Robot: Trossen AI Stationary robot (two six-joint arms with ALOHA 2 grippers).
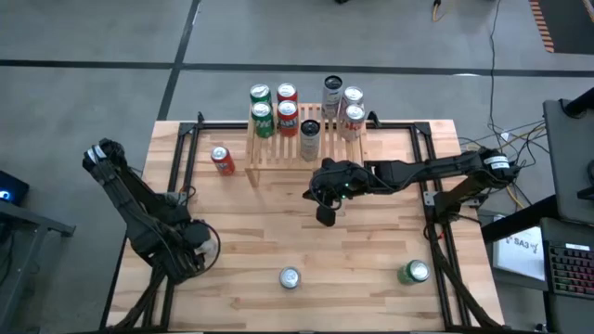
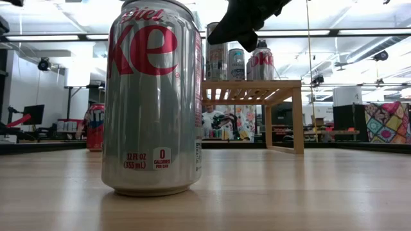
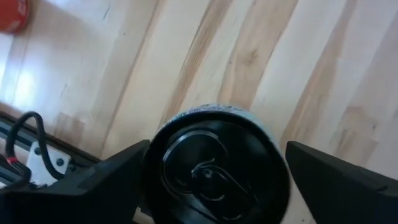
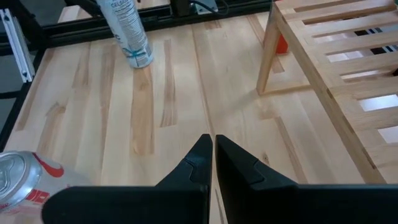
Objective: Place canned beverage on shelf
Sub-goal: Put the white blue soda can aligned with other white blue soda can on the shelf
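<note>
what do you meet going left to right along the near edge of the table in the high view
left gripper → silver can → green can

One camera hangs high up and looks straight down on the whole wooden table [image 1: 371, 250] and both arms. One sits low on the table top, looking level across it, very near a silver can [image 2: 154, 96], with the shelf [image 2: 253, 86] farther back. That same can [image 1: 290, 276] and shelf [image 1: 278, 153] show from above too. Each wrist camera looks down from close: the left at a black can top [image 3: 217, 165], the right at the boards and shelf [image 4: 348, 56]
</note>
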